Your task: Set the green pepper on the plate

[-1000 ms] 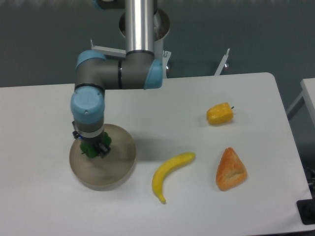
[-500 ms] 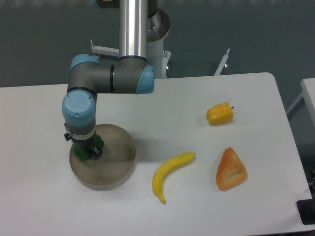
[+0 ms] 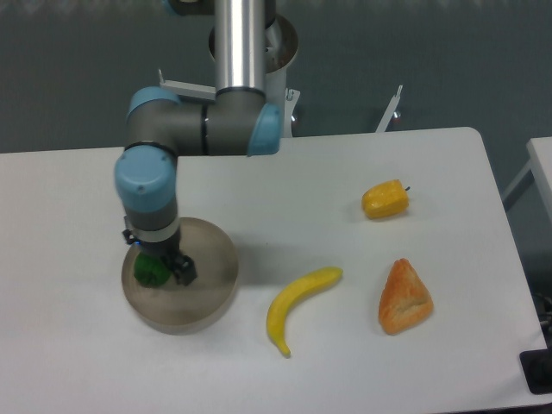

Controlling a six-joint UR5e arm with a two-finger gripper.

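The green pepper is small, dark and glossy, and it lies on the left part of the round beige-grey plate at the table's left. My gripper points straight down over the plate, right above the pepper. One black finger shows just right of the pepper with a small gap between them. The other finger is hidden behind the pepper and wrist. The jaws look spread and no longer clamp the pepper.
A yellow banana lies right of the plate. An orange wedge-shaped toy and a yellow-orange pepper lie at the right. The arm's column stands at the back centre. The table's edge runs along the right.
The gripper shifted left, then slightly back right over the plate. The pepper was gripped between the fingers before; now the visible finger stands apart from it and the pepper rests on the plate.
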